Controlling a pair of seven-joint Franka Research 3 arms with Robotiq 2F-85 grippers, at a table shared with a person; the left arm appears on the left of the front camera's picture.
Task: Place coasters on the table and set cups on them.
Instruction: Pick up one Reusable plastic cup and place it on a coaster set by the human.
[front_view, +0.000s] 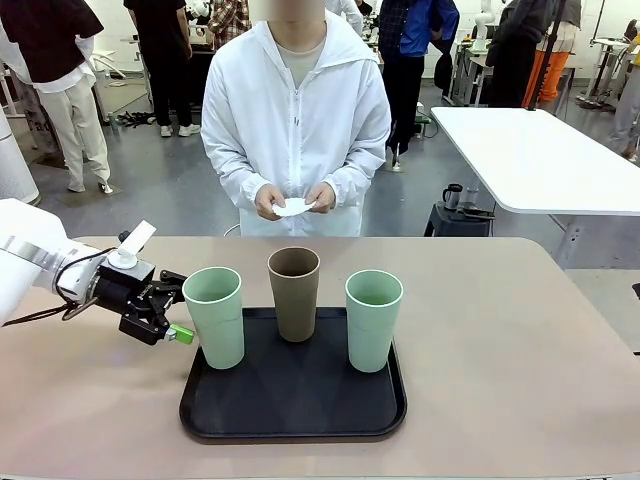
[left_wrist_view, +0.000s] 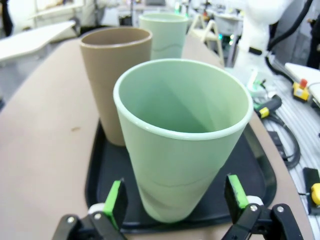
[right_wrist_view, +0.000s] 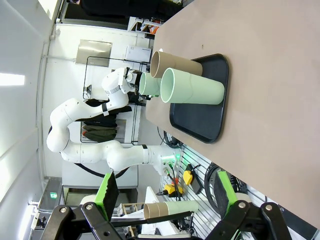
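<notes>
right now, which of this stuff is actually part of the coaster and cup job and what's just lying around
Job: left mint cup, brown cup, right mint cup, white coasters held by the person, beige table.
Lying about: black tray under the cups, dark mug, white table.

Tray (front_view: 290, 405) on the bench (front_view: 520, 350), near its robot-side edge. On the tray: left cup (front_view: 213, 315) at the left edge, middle cup (front_view: 294, 293) at the far edge, right cup (front_view: 373, 320) toward the right. The left gripper (front_view: 180, 333) is beside the left cup, jaws either side of its body. A coaster (front_view: 293, 207) lies in the person's hands (front_view: 268, 200), beyond the far edge.
</notes>
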